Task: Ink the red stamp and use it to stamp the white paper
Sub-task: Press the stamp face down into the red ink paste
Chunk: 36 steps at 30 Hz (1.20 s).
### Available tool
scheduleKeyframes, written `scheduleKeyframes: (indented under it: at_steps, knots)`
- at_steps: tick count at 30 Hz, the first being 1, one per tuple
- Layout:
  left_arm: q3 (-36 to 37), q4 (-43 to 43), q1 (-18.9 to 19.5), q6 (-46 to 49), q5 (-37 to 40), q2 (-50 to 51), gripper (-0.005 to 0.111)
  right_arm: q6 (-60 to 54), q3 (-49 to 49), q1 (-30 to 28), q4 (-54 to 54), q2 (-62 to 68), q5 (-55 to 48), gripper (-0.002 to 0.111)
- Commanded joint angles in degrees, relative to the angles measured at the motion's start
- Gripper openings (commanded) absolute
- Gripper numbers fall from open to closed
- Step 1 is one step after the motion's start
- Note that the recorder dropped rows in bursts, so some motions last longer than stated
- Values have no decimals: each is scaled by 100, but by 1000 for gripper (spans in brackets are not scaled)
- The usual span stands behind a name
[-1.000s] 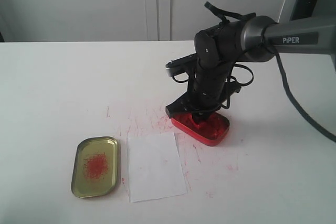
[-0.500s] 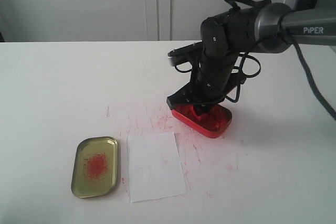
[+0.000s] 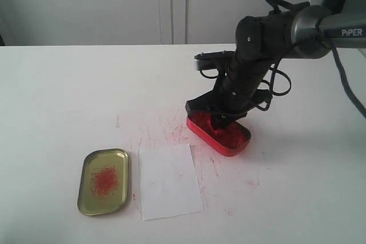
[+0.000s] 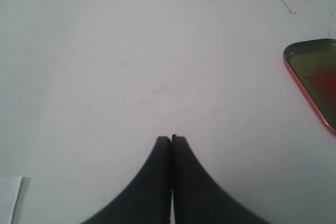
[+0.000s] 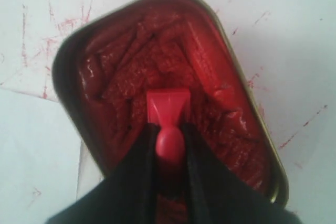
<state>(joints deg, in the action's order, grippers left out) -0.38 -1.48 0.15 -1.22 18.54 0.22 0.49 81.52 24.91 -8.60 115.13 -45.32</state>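
- Exterior: the right hand (image 3: 224, 122) reaches down into the red tin (image 3: 229, 140), right of the table's (image 3: 68, 95) middle; the stamp is hidden there. The paper (image 3: 170, 182) lies flat toward the near edge, apart from the tin, with the gold lid (image 3: 104, 181) just left of it.
- Left wrist: the left hand (image 4: 171, 139), fingers pressed together on nothing, hangs over bare table; part of the lid shows nearby.
- Right wrist: the right hand is clamped on the handle of the stamp (image 5: 168, 103), with the square base over the tin's paste (image 5: 121, 77); contact cannot be told.
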Motion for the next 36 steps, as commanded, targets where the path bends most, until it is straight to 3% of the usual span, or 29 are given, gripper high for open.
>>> scheduleKeyframes:
  at_steps: [1,36]
  knots:
    - [38,8,-15,-5,49,-22,0,-547,-233,-229,-535,-46,253,0]
    - [38,8,-15,-5,49,-22,0,-850,-285,-495,-1408,157,415,0]
